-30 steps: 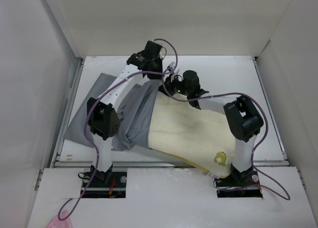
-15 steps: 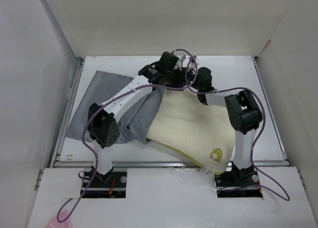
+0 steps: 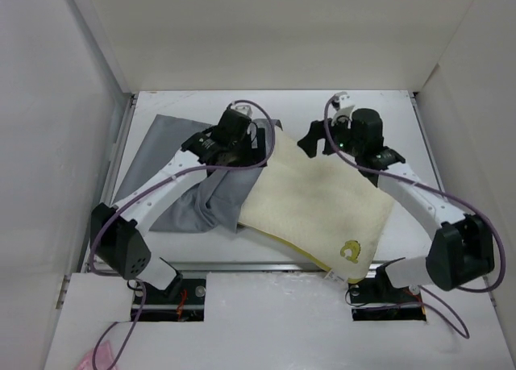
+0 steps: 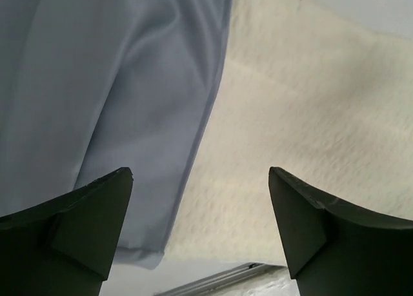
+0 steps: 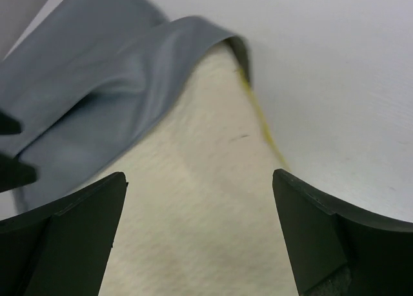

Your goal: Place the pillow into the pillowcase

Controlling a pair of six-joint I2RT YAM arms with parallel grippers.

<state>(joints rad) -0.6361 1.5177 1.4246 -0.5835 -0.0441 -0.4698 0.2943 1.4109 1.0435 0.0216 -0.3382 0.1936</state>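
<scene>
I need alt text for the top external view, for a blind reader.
A cream pillow lies on a white table, one long side partly covered by a grey pillowcase. The left hand and the right hand hang open above its far end, holding nothing.

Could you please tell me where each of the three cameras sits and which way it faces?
Top external: fixed above and behind the arm bases, looking down at the table; both arms show, left gripper and right gripper open over pillow and pillowcase.
Left wrist: on the left wrist, looking down past its own fingers at the pillowcase hem on the pillow.
Right wrist: on the right wrist, looking past its fingers at the pillow corner under that hem.
Shared: every view shows the hem crossing the pillow.
</scene>
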